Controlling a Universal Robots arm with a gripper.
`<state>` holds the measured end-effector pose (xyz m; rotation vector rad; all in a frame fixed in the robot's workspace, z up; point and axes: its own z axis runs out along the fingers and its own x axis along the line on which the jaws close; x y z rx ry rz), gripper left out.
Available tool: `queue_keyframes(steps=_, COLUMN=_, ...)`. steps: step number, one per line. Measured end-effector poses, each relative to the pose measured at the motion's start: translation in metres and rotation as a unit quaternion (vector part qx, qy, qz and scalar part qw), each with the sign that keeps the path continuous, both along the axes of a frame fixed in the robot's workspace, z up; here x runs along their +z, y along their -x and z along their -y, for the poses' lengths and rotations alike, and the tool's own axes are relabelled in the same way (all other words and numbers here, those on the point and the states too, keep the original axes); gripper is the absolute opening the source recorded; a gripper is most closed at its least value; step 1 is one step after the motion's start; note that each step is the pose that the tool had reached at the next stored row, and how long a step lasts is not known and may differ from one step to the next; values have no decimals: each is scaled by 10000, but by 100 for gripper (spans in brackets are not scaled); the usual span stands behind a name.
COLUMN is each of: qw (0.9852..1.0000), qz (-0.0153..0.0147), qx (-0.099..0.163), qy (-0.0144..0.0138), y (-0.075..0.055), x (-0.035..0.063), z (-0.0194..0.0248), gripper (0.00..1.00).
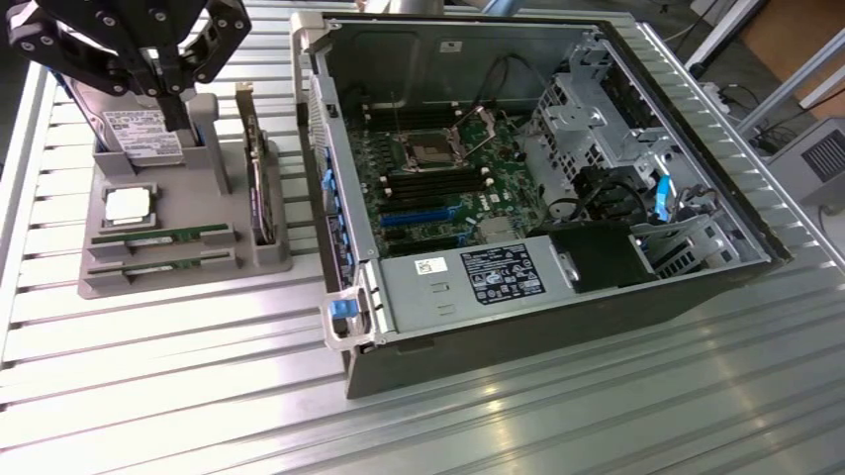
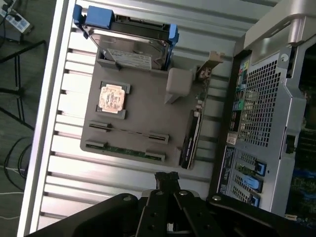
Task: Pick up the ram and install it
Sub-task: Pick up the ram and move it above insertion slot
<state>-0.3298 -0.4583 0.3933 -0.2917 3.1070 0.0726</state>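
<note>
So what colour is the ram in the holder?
Green. The ram shows best in the exterior view, lying in the grey holder.

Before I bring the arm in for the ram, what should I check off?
1. Ram seated in tray: ok.
2. Gripper empty: ok, shut on nothing.
3. Gripper open for the grasp: not ok.
4. Gripper at ram: not ok, high above the tray.
5. Case open, motherboard exposed: ok.
6. Memory slots free: ok.
</note>
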Motion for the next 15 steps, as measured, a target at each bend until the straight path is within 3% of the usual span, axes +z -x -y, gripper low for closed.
queue_keyframes(steps=15, qw=9982, qz=0, qx=606, qy=0, y=0, x=0, z=0, gripper=10)
